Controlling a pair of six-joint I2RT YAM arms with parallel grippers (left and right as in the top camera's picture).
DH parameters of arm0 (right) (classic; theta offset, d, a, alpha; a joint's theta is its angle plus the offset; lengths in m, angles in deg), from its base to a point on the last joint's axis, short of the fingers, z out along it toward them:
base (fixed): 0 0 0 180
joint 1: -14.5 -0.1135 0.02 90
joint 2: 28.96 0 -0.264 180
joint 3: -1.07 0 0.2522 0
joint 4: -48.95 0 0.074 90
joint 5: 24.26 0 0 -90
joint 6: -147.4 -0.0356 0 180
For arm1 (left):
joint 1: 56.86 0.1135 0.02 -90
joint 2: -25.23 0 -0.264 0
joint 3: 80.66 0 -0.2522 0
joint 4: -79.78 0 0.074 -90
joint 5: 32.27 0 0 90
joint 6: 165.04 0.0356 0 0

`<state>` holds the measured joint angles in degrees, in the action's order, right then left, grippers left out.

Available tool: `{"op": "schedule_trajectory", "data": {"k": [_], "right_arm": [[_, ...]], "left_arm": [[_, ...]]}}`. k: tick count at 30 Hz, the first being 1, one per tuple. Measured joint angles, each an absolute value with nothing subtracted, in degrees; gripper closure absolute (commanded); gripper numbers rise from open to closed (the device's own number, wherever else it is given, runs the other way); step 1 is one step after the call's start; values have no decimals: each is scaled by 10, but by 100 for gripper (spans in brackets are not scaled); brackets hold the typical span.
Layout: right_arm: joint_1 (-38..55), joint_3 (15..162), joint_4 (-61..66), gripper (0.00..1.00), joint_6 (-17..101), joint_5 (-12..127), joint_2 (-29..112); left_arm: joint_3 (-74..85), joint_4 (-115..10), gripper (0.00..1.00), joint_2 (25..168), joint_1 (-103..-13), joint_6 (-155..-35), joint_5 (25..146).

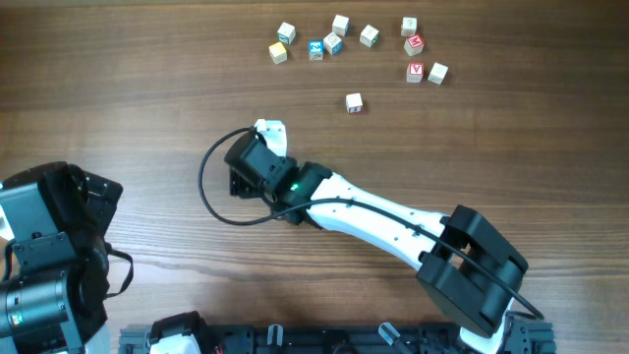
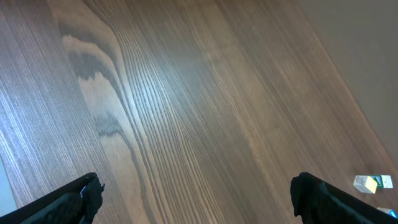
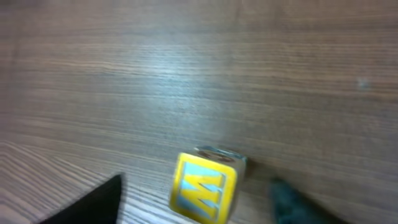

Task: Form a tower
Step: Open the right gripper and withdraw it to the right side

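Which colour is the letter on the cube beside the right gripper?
Yellow, on a blue face of the cube; right wrist view.

Right arm (image 1: 373, 221) outstretched, jaws apart.

site: robotics lab bench | shown by: two robot arms, left arm (image 1: 44, 265) black, right arm (image 1: 378, 221) white-shelled (green status light lit, cable looped) | surface: wood-grain table (image 1: 128, 88), black mounting rail (image 1: 295, 339) at its near edge | props: lettered toy cubes (image 1: 369, 36)
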<state>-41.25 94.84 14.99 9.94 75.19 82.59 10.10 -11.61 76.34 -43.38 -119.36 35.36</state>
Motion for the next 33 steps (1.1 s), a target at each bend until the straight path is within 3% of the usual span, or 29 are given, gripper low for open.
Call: {"op": "schedule_trajectory", "data": {"k": [1,8,14,20,27,33], "right_arm": [[-413,948,151,1,103,752,826],[-398,950,48,0,109,777,774],[-289,957,-140,0,60,792,652],[-184,955,-305,0,30,852,645],[-45,860,-302,0,-21,930,644],[3,827,-284,0,23,921,584]], "left_arm": [[101,-116,0,763,-440,-1194,354],[101,-116,0,763,-452,-1194,354],[101,-116,0,763,-452,-1194,354],[101,-117,0,763,-452,-1196,354],[101,-124,0,763,-452,-1196,376],[102,-236,0,775,-452,-1040,590]]}}
